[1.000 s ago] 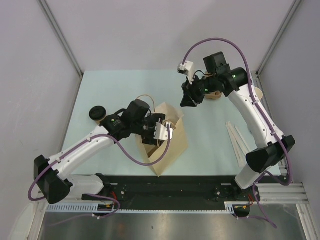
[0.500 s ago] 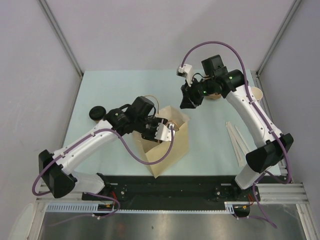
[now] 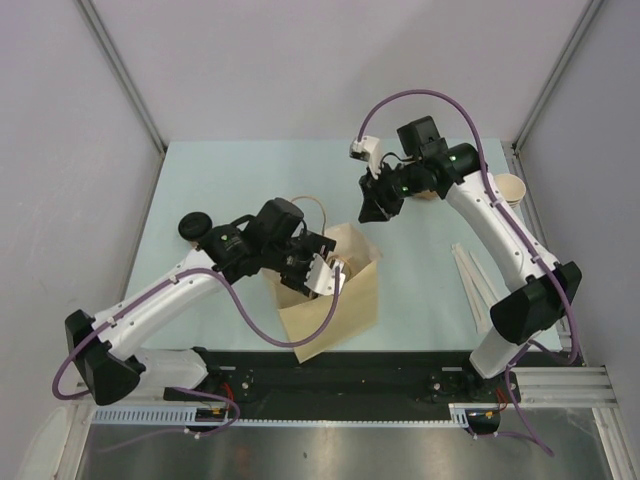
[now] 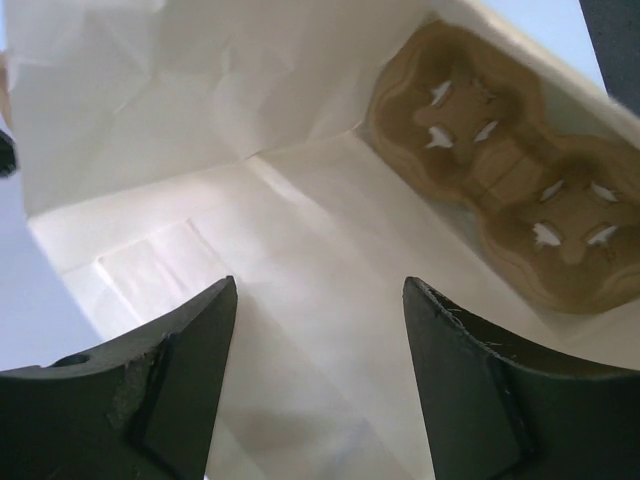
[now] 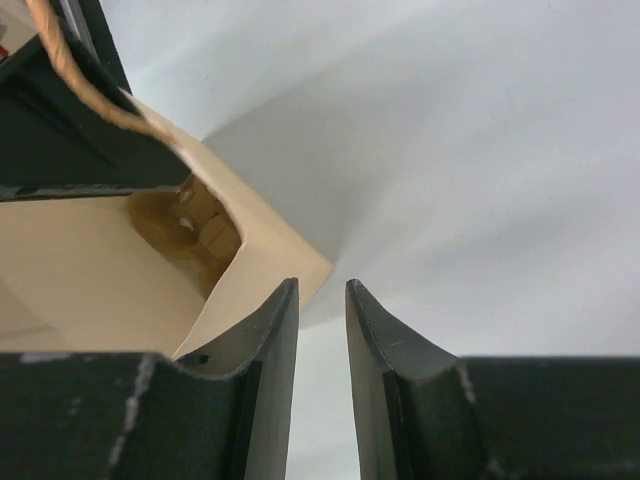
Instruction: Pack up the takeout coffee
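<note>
Top external view had your left gripper (image 3: pixel 328 270) down in the open mouth of the tan paper bag (image 3: pixel 355 305). Your right gripper (image 3: pixel 378 207) hung over the table (image 3: pixel 250 170) just beyond the bag's far right corner, apart from it. The takeout coffee cup (image 3: pixel 510 187) stood upright on the table's left side. It was well off to the left of your left gripper, and neither gripper touched it. Its black round lid (image 3: pixel 194 226) sat well to the left of your left gripper. The white wrapped straws (image 3: pixel 470 285) lay to the right of the right gripper and nearer the arm bases.

From the left wrist you saw the fingers (image 4: pixel 170 400) spread wide with nothing between them. Past their tips was the bag's white inside. Ahead and to the right of them, a brown moulded cup carrier (image 4: pixel 500 190) sat deep in the bag.

From the right wrist you saw that gripper's fingers (image 5: pixel 260 350) drawn almost together, with only a narrow slit between them and nothing pinched. The bag's rim was just left of the left finger, with its twisted handle (image 5: pixel 70 75) further up on that side. The carrier showed through the opening, and pale table lay ahead and to the right.
</note>
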`<state>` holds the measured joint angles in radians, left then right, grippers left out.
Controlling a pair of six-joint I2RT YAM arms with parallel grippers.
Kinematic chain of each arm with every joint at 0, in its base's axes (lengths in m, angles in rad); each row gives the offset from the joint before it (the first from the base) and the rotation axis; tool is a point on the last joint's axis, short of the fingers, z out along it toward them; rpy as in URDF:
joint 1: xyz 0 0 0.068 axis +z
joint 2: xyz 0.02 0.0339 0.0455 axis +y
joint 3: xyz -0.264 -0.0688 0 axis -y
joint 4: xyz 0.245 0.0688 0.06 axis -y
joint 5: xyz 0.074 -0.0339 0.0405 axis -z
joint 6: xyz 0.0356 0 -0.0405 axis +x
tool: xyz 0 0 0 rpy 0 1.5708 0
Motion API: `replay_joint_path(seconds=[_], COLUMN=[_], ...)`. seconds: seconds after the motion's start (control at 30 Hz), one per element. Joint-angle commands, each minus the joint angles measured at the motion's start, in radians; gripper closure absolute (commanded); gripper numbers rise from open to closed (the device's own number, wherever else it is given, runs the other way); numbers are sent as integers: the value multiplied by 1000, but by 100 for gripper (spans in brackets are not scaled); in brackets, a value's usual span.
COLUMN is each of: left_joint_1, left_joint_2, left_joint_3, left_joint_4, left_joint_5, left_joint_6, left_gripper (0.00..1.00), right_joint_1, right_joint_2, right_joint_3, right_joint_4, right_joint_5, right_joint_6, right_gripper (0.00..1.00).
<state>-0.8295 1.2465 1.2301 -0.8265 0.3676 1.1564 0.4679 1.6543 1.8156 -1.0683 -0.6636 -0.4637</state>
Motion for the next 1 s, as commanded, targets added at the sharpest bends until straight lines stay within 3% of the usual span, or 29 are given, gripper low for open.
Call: replay_joint_path(seconds=[0.0, 0.17, 0.33, 0.43, 0.53, 0.73, 0.83, 0.87, 0.97], left_joint_1=[-20, -40, -48, -48, -48, -48, -48, -48, -48], left_joint_2=[-12, -5, 28, 18, -1, -25, -27, -28, -42], left_joint_3=[12, 16, 48, 34, 11, -24, -27, -30, -50], left_joint_4=[-25, -71, -92, -54, -14, 26, 32, 33, 69], left_joint_5=[5, -19, -39, -42, -38, -48, -56, -56, -73], left_joint_6=[83, 131, 71, 26, -14, -44, -63, -73, -107], left_gripper=[32, 38, 47, 51, 56, 63, 71, 79, 91], right_joint_1=[2, 2, -5, -12, -25, -12, 18, 67, 83], right_joint_2=[16, 13, -8, -57, -137, -381, -482, -496, -507], right_joint_3=[-4, -24, 11, 45, 45, -114, -200, -220, -262], right_joint_4=[44, 59, 50, 51, 68, 159, 182, 174, 166], right_joint_5=[-14, -8, -19, -25, -45, -117, -107, -75, 33], right_joint_6=[-1, -3, 14, 57, 111, 138, 88, 76, 104], right_gripper=[71, 74, 73, 64, 61, 51, 49, 49, 49])
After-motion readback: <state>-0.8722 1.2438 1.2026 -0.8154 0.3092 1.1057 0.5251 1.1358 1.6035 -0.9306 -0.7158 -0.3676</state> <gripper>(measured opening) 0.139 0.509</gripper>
